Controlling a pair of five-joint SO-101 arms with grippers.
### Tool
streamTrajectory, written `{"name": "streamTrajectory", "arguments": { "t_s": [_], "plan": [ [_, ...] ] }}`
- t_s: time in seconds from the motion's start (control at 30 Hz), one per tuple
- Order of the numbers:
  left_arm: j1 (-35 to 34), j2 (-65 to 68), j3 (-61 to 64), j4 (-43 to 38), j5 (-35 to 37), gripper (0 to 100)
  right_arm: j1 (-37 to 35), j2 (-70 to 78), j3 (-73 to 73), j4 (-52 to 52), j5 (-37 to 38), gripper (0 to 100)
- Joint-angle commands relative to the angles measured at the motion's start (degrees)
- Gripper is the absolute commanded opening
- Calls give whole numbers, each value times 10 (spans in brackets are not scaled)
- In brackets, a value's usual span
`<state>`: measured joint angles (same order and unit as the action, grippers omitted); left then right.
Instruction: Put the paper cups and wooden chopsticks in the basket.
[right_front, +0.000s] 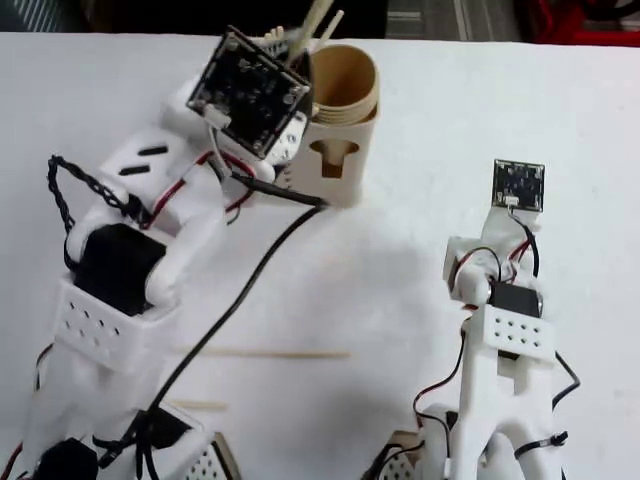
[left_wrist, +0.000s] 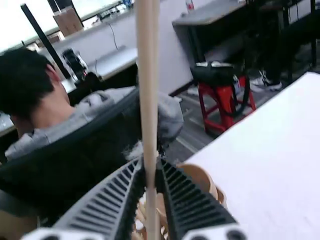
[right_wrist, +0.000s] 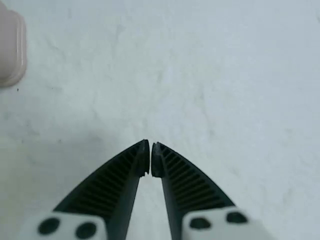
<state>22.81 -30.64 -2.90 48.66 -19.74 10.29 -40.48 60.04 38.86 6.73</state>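
A beige basket (right_front: 338, 160) stands at the table's far middle with stacked paper cups (right_front: 345, 78) inside it. My left gripper (left_wrist: 150, 176) hangs just beside the basket's rim, shut on a wooden chopstick (left_wrist: 148, 90) that points up and away; a cup's rim (left_wrist: 200, 176) lies right beneath the fingers. Chopstick ends (right_front: 318, 25) stick up over the basket. One more chopstick (right_front: 265, 353) lies flat on the table between the arms, and a shorter piece (right_front: 195, 405) lies nearer the left base. My right gripper (right_wrist: 150, 158) is shut on nothing, low over bare table.
The white table (right_front: 560, 110) has free room right of the basket. The left arm's black cable (right_front: 250, 285) trails across the table toward the lying chopstick. A corner of the basket (right_wrist: 10, 50) is visible from the right wrist.
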Motion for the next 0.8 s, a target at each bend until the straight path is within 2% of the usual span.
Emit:
{"name": "streamTrajectory", "arguments": {
  "t_s": [0.0,0.43,0.6,0.77],
  "plan": [
    [1,8,-29,-77,6,23,-7,-18,-4,-10,2,25],
    [-40,172,-32,-232,7,23,-7,-19,-4,-10,2,25],
    [-64,213,-26,-228,7,23,-7,-21,-4,-10,2,25],
    [-85,240,-26,-164,22,23,-7,-21,-5,-10,2,25]
  ]
}}
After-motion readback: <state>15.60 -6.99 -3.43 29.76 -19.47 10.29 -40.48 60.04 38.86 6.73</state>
